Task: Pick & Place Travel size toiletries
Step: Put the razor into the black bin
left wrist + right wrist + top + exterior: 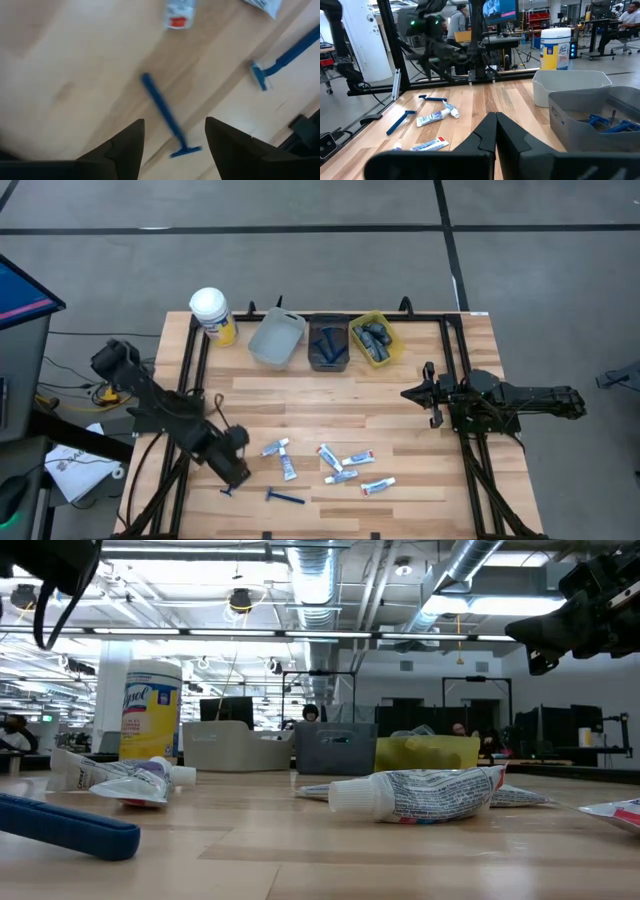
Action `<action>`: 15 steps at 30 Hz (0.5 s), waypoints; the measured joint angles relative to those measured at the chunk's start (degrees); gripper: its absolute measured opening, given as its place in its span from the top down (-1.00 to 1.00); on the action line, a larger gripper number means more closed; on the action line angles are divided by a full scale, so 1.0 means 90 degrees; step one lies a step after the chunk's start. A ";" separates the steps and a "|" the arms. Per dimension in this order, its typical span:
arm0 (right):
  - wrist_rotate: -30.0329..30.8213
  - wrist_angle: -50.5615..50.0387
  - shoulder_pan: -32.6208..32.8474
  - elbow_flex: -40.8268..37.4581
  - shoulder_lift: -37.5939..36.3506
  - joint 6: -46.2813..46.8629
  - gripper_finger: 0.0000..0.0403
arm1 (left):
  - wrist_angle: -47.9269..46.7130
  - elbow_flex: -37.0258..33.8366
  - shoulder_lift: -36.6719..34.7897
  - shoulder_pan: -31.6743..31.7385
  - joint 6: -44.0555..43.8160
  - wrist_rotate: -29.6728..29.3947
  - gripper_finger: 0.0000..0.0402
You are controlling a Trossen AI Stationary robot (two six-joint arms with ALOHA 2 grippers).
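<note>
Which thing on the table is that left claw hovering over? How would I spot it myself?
Start at the wooden table and look to its front edge, where the left claw hangs open. Right beneath it lies a thin blue razor, flat on the wood. A second blue razor lies further along the edge; the white tubes nearby are fatter and paler.

My wooden table [400, 395] carries three bins [325, 340], a yellow jar [213, 316], white tubes [345, 463] and two blue razors [284, 497].

floor [330, 205]: grey concrete | ceiling ducts [320, 570]: exposed | strip lights [200, 552]: on
</note>
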 joint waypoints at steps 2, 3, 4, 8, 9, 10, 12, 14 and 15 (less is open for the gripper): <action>0.0000 -0.0002 0.0000 0.0000 -0.0002 0.0001 1.00 | 0.0332 0.0000 0.0366 -0.0018 -0.0007 0.0014 -0.01; 0.0000 -0.0001 0.0001 0.0000 0.0001 0.0001 1.00 | 0.0448 0.0000 0.0545 -0.0018 -0.0014 0.0016 -0.01; 0.0000 -0.0001 0.0001 0.0001 0.0000 0.0000 1.00 | 0.0512 0.0000 0.0712 -0.0018 -0.0016 0.0022 -0.01; 0.0000 -0.0001 0.0000 0.0000 -0.0001 0.0000 1.00 | 0.0600 0.0000 0.1258 -0.0016 -0.0037 0.0117 -0.01; 0.0000 -0.0002 0.0000 0.0000 0.0001 -0.0001 1.00 | 0.0599 0.0000 0.1368 -0.0016 -0.0042 0.0121 -0.01; 0.0000 0.0000 0.0000 0.0000 -0.0002 -0.0001 1.00 | 0.0594 0.0000 0.1473 -0.0016 -0.0045 0.0122 -0.01; 0.0000 -0.0001 0.0000 0.0001 0.0000 -0.0001 1.00 | 0.0581 0.0000 0.1693 0.0022 -0.0050 0.0118 -0.01; 0.0000 -0.0002 0.0000 0.0001 -0.0001 0.0001 1.00 | 0.0567 0.0000 0.1889 0.0066 -0.0057 0.0116 -0.01; 0.0000 -0.0001 0.0000 0.0000 -0.0001 0.0001 1.00 | 0.0576 0.0000 0.1982 0.0071 -0.0060 0.0117 -0.01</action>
